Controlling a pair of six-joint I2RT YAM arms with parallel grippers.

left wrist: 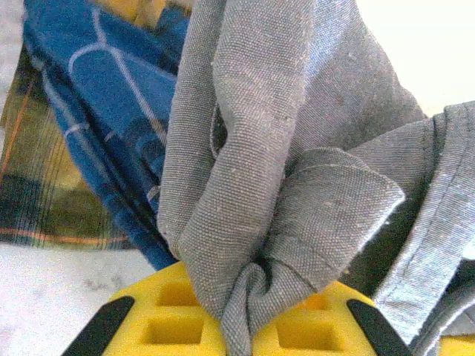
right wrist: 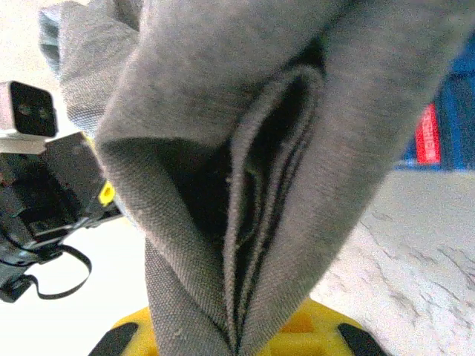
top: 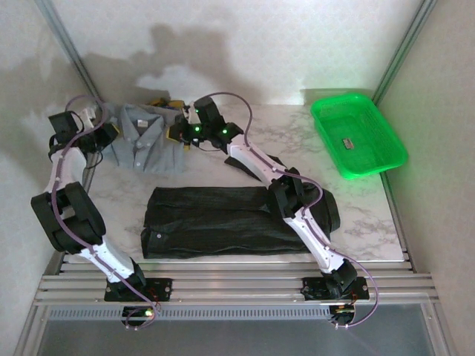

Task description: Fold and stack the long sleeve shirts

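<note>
While the dark shirt (top: 215, 222) lies folded flat on the table (top: 371, 215) close to the arm bases, the grey-blue shirt (top: 141, 141) sits farther back. The left claw (top: 111, 137) is squeezed tight on its left side, and the right claw (top: 178, 133) on its right side. A checked cloth (left wrist: 82, 119) peeks out behind. A green basket (top: 341, 99) sits far right.

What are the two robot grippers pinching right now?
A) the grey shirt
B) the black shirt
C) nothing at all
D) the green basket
A: the wrist views show cloth of the grey shirt bunched in the left gripper and in the right gripper, while the black shirt lies flat, apart from both grippers.
</note>
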